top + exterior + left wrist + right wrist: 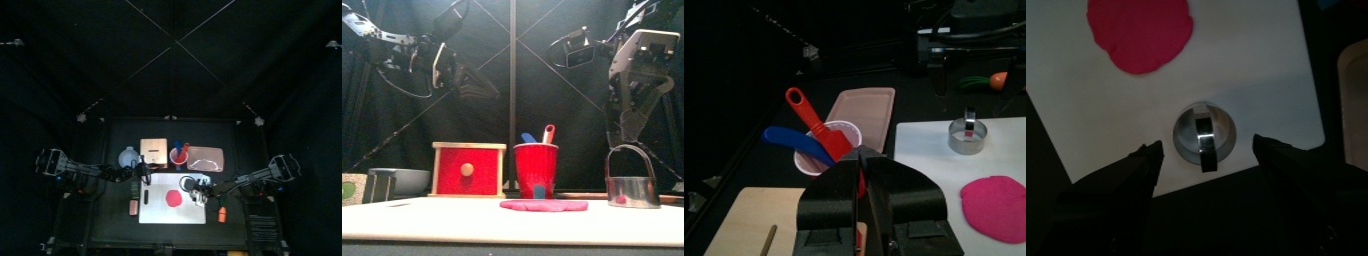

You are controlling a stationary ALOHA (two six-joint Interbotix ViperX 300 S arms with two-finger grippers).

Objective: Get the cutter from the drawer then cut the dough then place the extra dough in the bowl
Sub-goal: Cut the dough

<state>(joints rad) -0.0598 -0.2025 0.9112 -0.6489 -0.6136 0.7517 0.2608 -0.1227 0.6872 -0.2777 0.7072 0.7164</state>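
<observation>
Right tool [1207, 146] hangs over the cutter [632, 180] with its jaws spread wide, one on each side of the wire handle and touching nothing. In the front view the tips are just above the top of the handle. The cutter stands upright on the white board [154, 215], near the board's right edge and close to a corner, so there is little board beyond it on that side. The flat pink dough [173, 199] lies near the middle of the same board, well apart from the cutter, with bare board between them and around the dough's rim. The left tool [865, 160] is held high over the left back part of the worktop [114, 225], its jaws pressed together with nothing visible between them. Behind the board a row of things fills the back. The blue-grey bowl [402, 182] is furthest left, and what is inside it cannot be made out. Next to it is the wooden box [468, 170], with its red drawer front facing the front edge. The red cup [536, 170] comes next, holding a blue knife [791, 140] and a red knife [811, 120] that stick out above its rim. The pink tray [207, 157] lies flat at the right end, just beside the cup. The cup stands near the board's back edge, straight behind the dough. A small orange thing [222, 214] lies on the worktop just past the board's right edge, toward the front. Dark strips of bare worktop run along both sides of the board.
</observation>
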